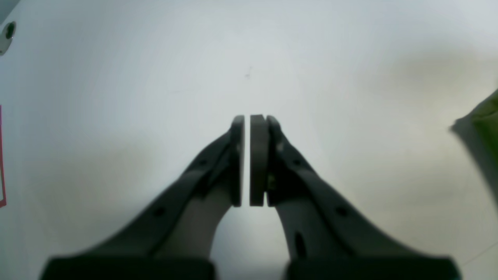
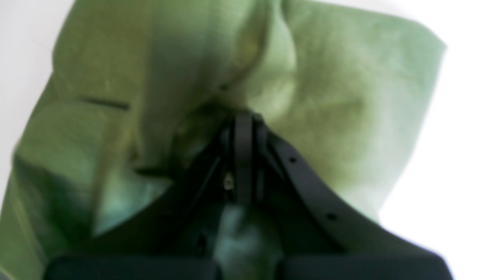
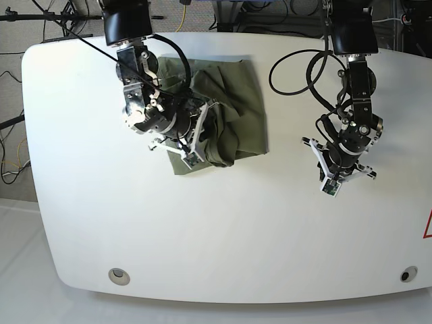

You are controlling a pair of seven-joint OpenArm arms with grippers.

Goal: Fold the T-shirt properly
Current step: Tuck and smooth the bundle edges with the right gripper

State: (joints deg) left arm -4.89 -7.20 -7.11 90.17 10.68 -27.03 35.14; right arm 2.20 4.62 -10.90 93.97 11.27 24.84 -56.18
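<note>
On the white table, toward its far left in the base view: olive T-shirt, rumpled and partly doubled over. Right gripper clenched on a bunched ridge of cloth near the middle. Left gripper pressed together, holding nothing, well apart over bare tabletop. Likely risks: several layers pinched at once, dragging the whole shirt; a crooked, lumpy fold from one-sided pulling.
</note>
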